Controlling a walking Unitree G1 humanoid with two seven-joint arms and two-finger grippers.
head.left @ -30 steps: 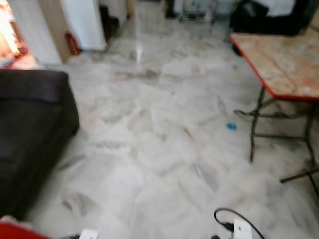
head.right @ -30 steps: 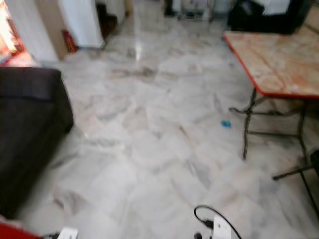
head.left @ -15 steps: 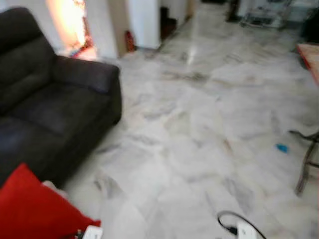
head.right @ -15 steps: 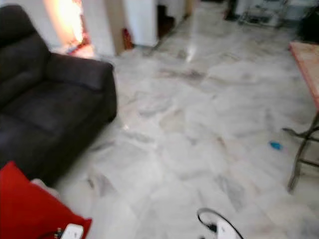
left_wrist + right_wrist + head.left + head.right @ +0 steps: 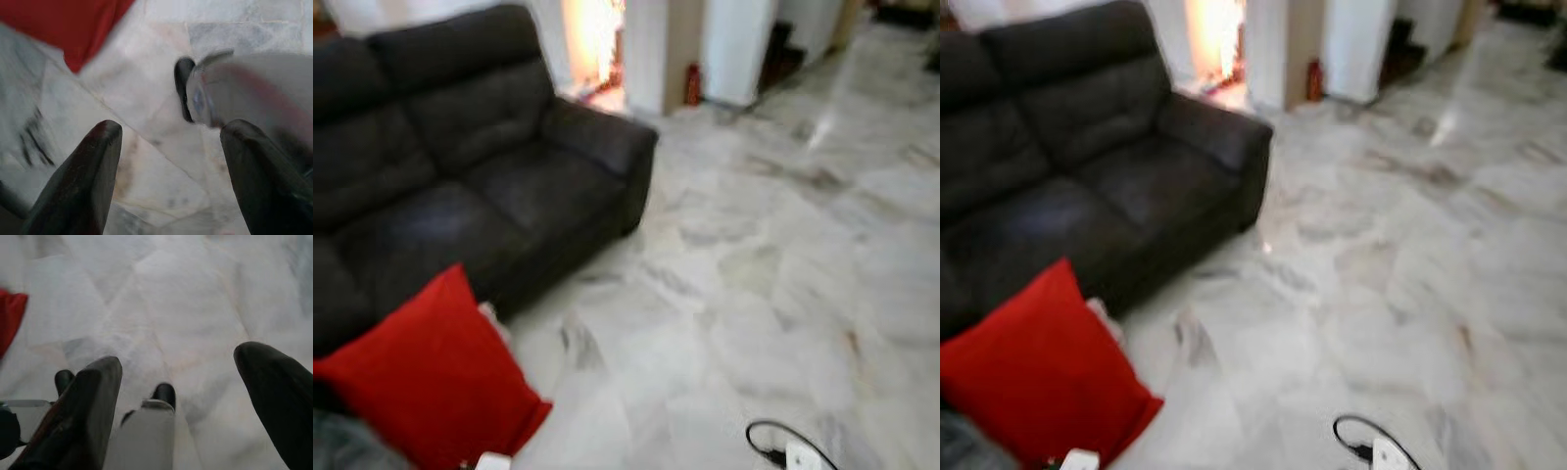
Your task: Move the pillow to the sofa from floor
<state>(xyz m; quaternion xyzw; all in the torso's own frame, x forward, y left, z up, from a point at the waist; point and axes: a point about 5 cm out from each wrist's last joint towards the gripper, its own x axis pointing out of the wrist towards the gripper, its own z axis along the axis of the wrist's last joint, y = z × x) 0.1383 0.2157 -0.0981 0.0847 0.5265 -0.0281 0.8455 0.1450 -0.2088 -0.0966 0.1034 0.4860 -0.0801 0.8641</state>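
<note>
the dark sofa [image 5: 460,186] stood on the robot's left, and the red pillow [image 5: 431,377] lay on the marble floor [image 5: 773,294] just in front of it, leaning at its base. the left gripper [image 5: 168,171] and the right gripper [image 5: 178,391] both hung over bare floor with fingers spread, holding nothing. the views were blurred, so a hasty reach could likely miss the pillow. the black cable [image 5: 766,443] was on the robot's own right arm. no readable writing showed.
</note>
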